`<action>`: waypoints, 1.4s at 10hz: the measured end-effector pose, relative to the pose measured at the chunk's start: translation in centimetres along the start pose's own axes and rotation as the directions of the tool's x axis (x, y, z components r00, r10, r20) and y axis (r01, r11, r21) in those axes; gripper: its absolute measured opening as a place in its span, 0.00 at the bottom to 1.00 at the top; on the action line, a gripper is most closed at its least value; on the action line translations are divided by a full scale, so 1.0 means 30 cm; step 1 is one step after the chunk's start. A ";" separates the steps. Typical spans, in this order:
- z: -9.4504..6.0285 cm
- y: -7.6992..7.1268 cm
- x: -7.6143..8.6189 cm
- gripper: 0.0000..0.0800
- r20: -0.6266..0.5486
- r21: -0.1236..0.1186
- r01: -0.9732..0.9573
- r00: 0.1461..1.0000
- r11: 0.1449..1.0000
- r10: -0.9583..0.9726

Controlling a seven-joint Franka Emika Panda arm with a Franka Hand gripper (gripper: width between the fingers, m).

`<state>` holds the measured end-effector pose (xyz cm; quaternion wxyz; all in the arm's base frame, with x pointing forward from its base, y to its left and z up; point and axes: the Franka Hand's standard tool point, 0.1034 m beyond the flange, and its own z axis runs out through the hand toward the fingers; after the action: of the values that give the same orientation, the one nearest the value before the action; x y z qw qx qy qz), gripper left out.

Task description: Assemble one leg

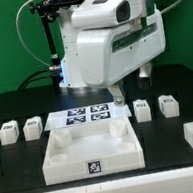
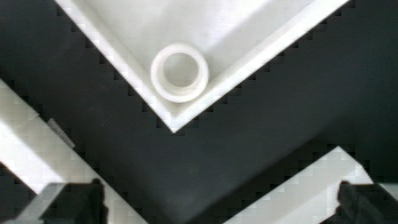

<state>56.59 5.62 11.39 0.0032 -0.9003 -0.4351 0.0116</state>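
Starting the grasp of the white tray-like piece is, by the look of the scene, the step in hand. The end effector (image 2: 210, 204) hangs with its fingers (image 2: 61, 206) apart and nothing between them. The wrist view looks straight down on a corner socket (image 2: 180, 72) of the white tray-like piece (image 1: 56, 160). No leg is held.

The leg (image 1: 142, 108) closest to the arm stands on the worktop (image 1: 10, 106) just beside the marker board (image 1: 87, 113), on the exterior view's right. A second leg (image 1: 168, 104) stands near it, and two further legs (image 1: 31, 126) stand on the exterior view's left.

Move over the edge of the tray-like piece before you descend. Centre it between the fingers, align them with its flat sides, and close only when both fingers straddle it evenly. Keep clear of the second leg, since a brush could topple it. Use the corner socket as your reference for the later insertion.
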 end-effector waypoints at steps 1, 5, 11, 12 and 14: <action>0.001 0.000 0.000 0.81 0.000 0.000 0.000 1.000 1.000 0.000; 0.001 0.000 0.000 0.81 0.000 0.001 0.000 1.000 1.000 0.000; 0.032 -0.084 -0.158 0.81 0.003 -0.004 0.208 0.978 0.978 -0.208; 0.066 -0.119 -0.233 0.81 0.002 -0.002 0.327 0.945 0.945 -0.327; 0.169 -0.135 -0.357 0.81 -0.009 0.001 0.602 0.798 0.798 -0.602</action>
<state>46.64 -0.27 6.59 0.0101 -0.7157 -0.6983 0.0071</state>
